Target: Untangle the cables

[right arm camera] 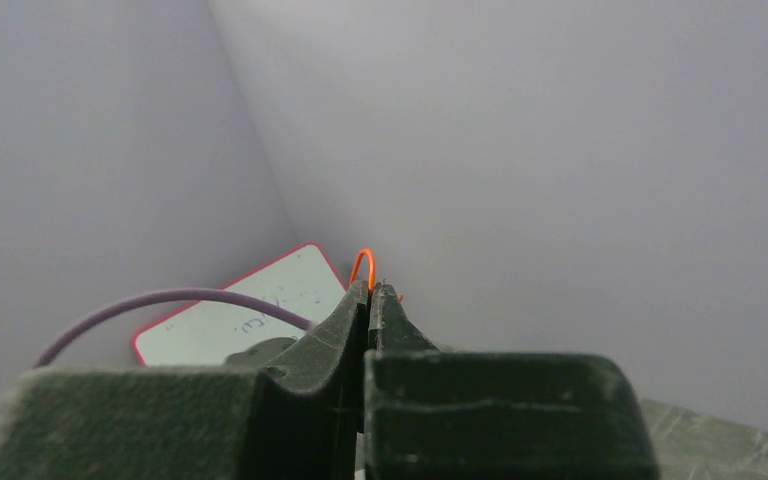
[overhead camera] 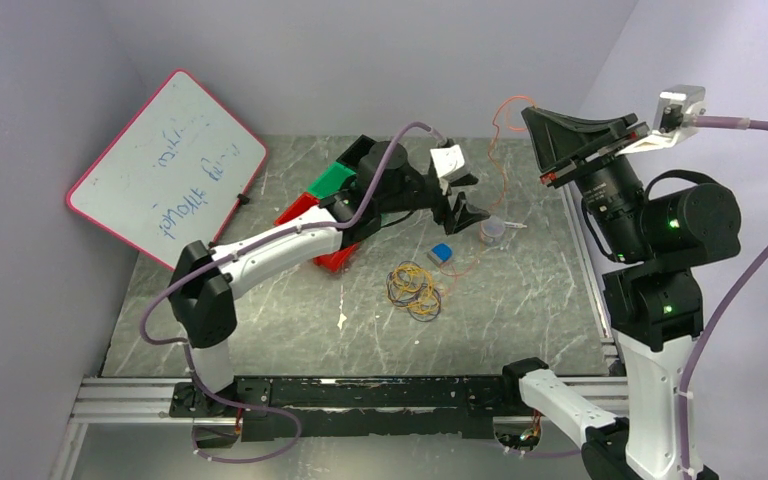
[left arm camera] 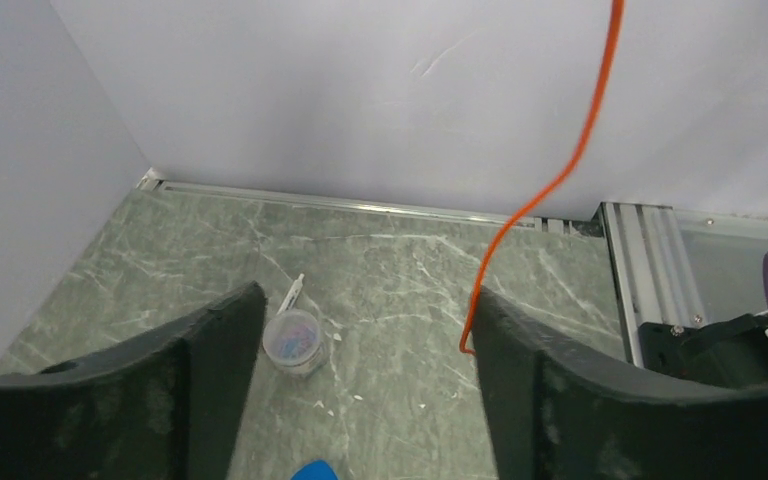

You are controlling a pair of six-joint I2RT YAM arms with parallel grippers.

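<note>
A clump of cables (overhead camera: 415, 290), yellow, dark and orange loops, lies on the table in the middle. One orange cable (overhead camera: 491, 150) rises from the table to my right gripper (overhead camera: 528, 112), which is held high and shut on it. In the right wrist view a small orange loop (right arm camera: 362, 262) sticks out above that gripper's (right arm camera: 372, 288) closed tips. My left gripper (overhead camera: 477, 196) hangs open beyond the clump. In the left wrist view the orange cable (left arm camera: 560, 170) runs down past the inner edge of the right finger (left arm camera: 520, 340). The cable sits between the left gripper's (left arm camera: 365, 300) fingers.
A small clear tub (overhead camera: 495, 230) of coloured bits and a blue object (overhead camera: 441, 253) sit near the left gripper. Red and green bins (overhead camera: 328, 205) lie under the left arm. A whiteboard (overhead camera: 170, 165) leans at the back left. A metal rail (overhead camera: 585, 250) edges the table on the right.
</note>
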